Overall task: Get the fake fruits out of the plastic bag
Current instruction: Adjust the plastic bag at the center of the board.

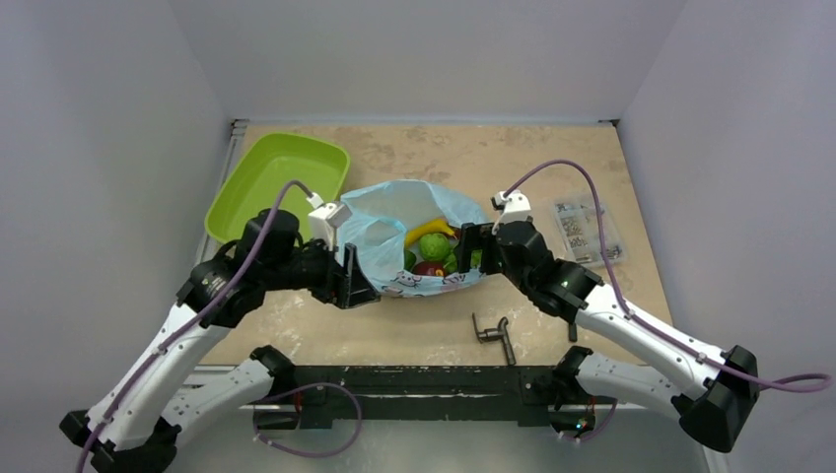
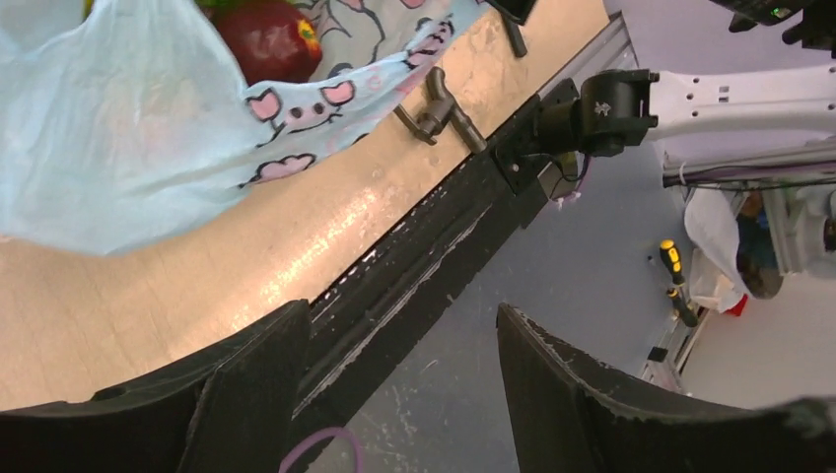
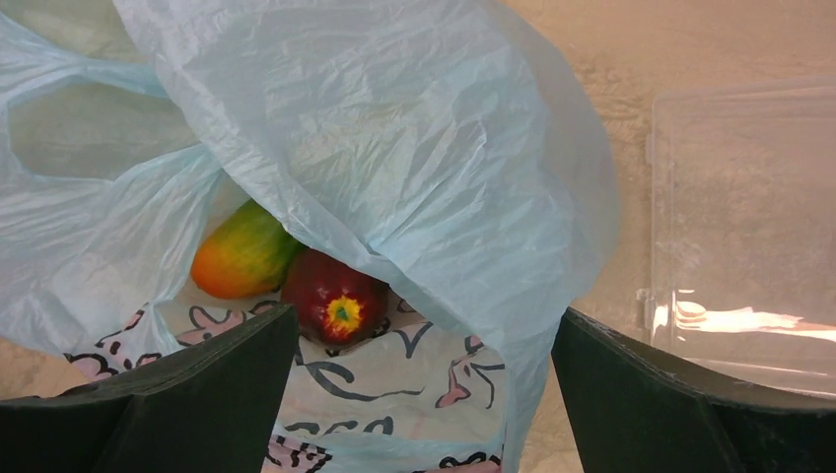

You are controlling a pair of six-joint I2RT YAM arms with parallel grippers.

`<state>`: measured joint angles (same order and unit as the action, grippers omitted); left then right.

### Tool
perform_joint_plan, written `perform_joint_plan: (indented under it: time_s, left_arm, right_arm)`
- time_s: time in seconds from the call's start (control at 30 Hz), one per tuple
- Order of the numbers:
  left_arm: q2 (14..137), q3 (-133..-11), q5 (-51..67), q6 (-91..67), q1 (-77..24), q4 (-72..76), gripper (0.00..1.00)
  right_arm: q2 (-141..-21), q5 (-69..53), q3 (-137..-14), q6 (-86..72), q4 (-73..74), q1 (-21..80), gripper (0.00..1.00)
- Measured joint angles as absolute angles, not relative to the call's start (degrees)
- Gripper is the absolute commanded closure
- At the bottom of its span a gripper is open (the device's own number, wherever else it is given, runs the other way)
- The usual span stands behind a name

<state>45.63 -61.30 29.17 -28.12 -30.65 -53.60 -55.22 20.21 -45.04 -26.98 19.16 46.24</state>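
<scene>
The light-blue plastic bag (image 1: 394,212) lies open in the middle of the table, with the fake fruits inside: a yellow banana (image 1: 430,230), a round green fruit (image 1: 434,246) and a dark red piece (image 1: 428,267). My left gripper (image 1: 351,274) stands at the bag's left edge. In the left wrist view it (image 2: 399,310) is open with nothing between its fingers, and the bag (image 2: 128,128) with a dark red fruit (image 2: 266,39) lies off to one side. My right gripper (image 3: 426,315) is open at the bag's right edge, with loose bag plastic (image 3: 394,148) between its fingers. Just beyond are a red apple (image 3: 335,296) and an orange-green fruit (image 3: 242,251).
A lime-green tray (image 1: 276,182) stands at the back left, close to the bag. A clear parts box (image 1: 587,229) lies to the right, next to my right gripper (image 1: 471,251). A dark metal tool (image 1: 493,335) rests near the table's front edge.
</scene>
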Motion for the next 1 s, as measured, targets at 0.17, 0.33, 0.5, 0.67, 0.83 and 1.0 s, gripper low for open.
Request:
perform_joint_plan:
  time_s: [0.17, 0.33, 0.5, 0.67, 0.83, 1.0]
  left_arm:
    - [52.1, -61.8, 15.8, -30.6, -44.9, -44.4, 0.46]
    - [64.7, -61.6, 5.4, -30.1, -49.1, -30.9, 0.52]
    - [78.8, -61.6, 2.6, -28.0, -49.7, -22.7, 0.65]
    - [83.4, -57.9, 0.7, -29.2, -49.7, -21.1, 0.76]
    - [75.3, -45.5, -2.1, -31.9, -50.2, -20.8, 0.75]
    - [62.7, -36.8, -4.5, -34.9, -50.4, -21.9, 0.74]
  right_arm:
    - [-57.3, 23.3, -45.2, -29.1, 20.0, 46.2, 0.04]
    - [-60.0, 23.3, -43.9, -31.7, 19.7, 46.2, 0.12]
    - [-59.4, 21.3, -39.9, -32.8, 17.5, 46.6, 0.18]
    - [-58.8, 16.4, -36.0, -33.0, 14.9, 46.9, 0.38]
    - [-58.5, 10.3, -32.8, -32.4, 12.2, 47.3, 0.49]
    - [-58.6, 5.1, -29.4, -32.7, 8.4, 47.9, 0.52]
